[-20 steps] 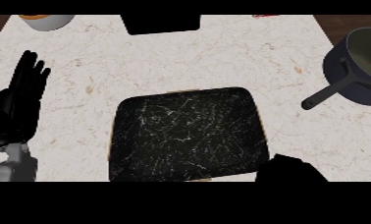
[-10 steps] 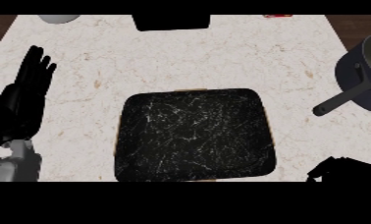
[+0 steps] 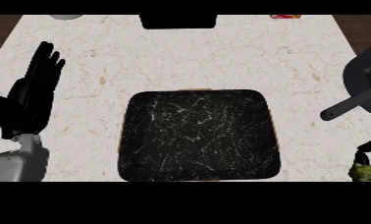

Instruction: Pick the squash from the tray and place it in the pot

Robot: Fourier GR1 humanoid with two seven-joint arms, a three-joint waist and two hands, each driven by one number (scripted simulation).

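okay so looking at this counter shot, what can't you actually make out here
Head view only:
- Pot: cut off by the right edge; only part of its rim and its handle show, so its inside cannot be seen.
- Right hand: a dark sliver at the right edge; fingers cannot be told.
- Greenish thing at the lower right edge: mostly out of frame, possibly the squash.
- Grey object and red item at the top: cropped, unidentifiable.

Bare counter (image 3: 203, 56) lies open between tray (image 3: 199, 134) and pot (image 3: 357, 83).
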